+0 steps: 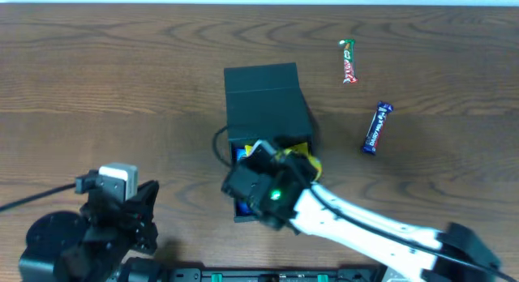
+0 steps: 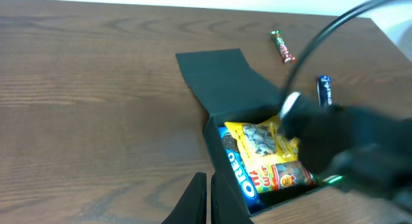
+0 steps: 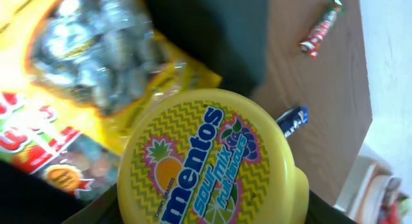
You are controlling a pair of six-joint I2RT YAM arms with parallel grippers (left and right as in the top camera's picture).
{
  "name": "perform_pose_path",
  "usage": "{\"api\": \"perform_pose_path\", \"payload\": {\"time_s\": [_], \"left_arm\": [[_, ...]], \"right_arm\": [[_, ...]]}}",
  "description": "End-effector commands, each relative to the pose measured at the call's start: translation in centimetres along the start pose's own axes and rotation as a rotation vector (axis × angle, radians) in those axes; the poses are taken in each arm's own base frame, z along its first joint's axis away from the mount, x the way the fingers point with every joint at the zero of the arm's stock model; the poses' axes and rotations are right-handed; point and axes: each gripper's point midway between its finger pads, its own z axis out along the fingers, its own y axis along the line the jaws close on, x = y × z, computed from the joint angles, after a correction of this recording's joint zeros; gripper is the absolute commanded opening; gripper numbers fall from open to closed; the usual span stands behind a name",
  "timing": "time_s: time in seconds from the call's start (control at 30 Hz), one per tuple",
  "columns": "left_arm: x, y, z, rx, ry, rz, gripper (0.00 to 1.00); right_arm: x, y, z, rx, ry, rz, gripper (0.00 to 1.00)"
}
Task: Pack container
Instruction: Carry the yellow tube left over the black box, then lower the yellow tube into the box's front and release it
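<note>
Right claw (image 1: 281,154) grips Mentos tub (image 3: 212,166) above container (image 1: 261,87); lower it level onto packets (image 2: 264,141) before release. Left claw (image 2: 207,197) closed.

From overhead we look straight down on the table (image 1: 97,63), the container (image 1: 263,96) near centre. Our left wrist camera looks from the near left, past its own fingers (image 2: 191,205), across to that container; the dark blur at right is probably the right arm (image 2: 360,140). Our right wrist camera hangs very close over a yellow Mentos tub (image 3: 212,166). All three share the red candy bar (image 1: 348,61) and blue candy bar (image 1: 377,128).
</note>
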Motion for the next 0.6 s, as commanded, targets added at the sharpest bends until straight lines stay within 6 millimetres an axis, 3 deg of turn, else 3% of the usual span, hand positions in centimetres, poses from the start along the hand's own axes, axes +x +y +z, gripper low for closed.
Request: {"api": "perform_pose_path", "payload": {"time_s": [0.0, 0.17, 0.57], "left_arm": [[-0.2, 0.1, -0.6, -0.014, -0.013, -0.009, 0.06], [-0.1, 0.2, -0.6, -0.015, -0.009, -0.01, 0.06], [0.0, 0.2, -0.6, -0.015, -0.006, -0.01, 0.06]], "right_arm": [[-0.5, 0.9, 0.1, 0.056, 0.0, -0.041, 0.21], [0.8, 2.8, 0.8, 0.065, 0.068, -0.148, 0.2], [1.8, 5.6, -0.2, -0.034, 0.088, -0.211, 0.22]]}}
